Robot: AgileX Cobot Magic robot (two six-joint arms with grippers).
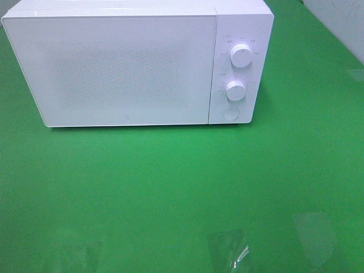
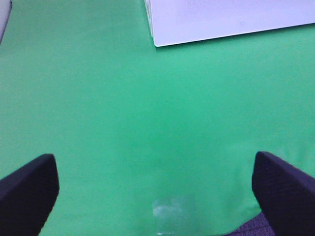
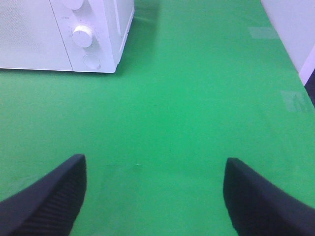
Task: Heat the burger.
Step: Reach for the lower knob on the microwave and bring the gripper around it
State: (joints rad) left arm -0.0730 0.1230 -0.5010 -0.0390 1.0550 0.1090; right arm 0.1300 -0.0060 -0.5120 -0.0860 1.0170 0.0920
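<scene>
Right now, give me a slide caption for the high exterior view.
Closed white boxy microwave, two round white dials and a button, on a green table.

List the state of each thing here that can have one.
White box-shaped microwave oven: door shut.
Upper white round dial: setting unreadable.
Lower white round dial: setting unreadable.
Left claw: open, holding nothing.
Right claw: open, holding nothing.
Burger: not in view.
</scene>
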